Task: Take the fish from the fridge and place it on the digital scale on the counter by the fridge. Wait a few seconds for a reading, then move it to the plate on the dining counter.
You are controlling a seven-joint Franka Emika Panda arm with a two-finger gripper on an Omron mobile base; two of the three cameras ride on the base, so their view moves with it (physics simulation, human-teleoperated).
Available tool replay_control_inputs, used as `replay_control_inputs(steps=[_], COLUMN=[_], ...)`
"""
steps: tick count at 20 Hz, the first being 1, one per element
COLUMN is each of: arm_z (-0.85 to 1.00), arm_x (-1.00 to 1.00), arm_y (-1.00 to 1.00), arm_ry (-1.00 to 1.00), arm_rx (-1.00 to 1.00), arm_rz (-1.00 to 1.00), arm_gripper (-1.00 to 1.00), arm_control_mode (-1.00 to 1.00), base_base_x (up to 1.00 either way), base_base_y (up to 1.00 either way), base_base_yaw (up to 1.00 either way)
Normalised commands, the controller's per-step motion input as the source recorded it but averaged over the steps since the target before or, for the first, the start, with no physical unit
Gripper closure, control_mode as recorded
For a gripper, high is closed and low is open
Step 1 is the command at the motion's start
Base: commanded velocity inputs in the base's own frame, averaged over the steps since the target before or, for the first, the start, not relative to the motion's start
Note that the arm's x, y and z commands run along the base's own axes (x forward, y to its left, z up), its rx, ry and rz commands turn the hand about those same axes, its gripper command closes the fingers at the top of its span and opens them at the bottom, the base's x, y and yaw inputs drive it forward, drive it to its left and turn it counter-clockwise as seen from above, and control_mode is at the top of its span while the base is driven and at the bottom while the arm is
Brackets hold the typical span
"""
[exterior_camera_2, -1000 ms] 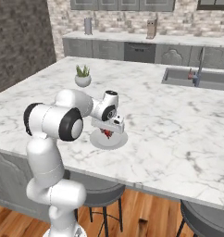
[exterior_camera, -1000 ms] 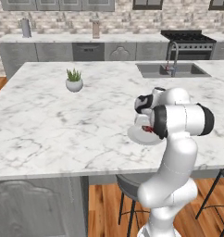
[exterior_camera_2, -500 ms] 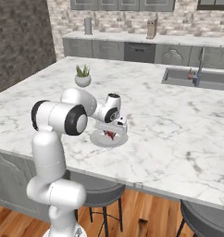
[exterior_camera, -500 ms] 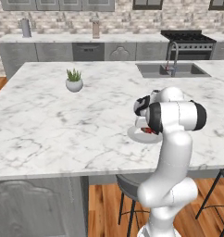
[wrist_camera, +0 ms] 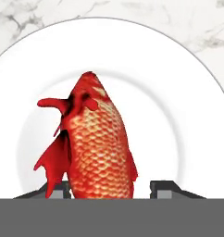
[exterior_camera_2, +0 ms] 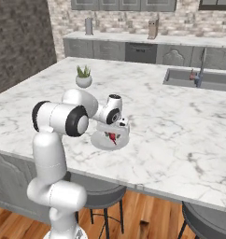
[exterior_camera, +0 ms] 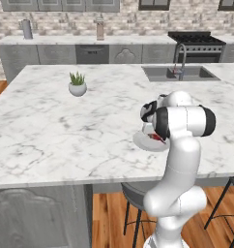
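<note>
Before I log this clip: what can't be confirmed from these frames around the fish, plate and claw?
- Claw grip: hand view, a gap shows between the right fingertip and the fish, but whether the left one touches the fish is unclear.
- Fish resting on the plate or held above it: the fish hides any contact.
- Left base view: the arm covers part of the plate; fish is a sliver.
- Right base view: fish too small for detail.
</note>
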Motion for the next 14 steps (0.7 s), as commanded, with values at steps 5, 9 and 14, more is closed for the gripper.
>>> replay_control_inputs(steps=[5,9,14], arm_z=[0.19,0.68,0.93], arm_x=[-0.07,-0.32,-0.76], arm_y=[0.00,0.00,0.01], arm_ry=[-0.02,-0.09,-0.14], arm_rx=[0.00,0.00,0.00], arm_rz=[0.00,0.00,0.00], arm_gripper=[-1.00,-1.00,-1.00], arm_control_mode=[-1.00,-1.00,-1.00], base_base_x=[0.00,0.00,0.00], base_base_y=[0.00,0.00,0.00], base_base_yaw=[0.00,0.00,0.00])
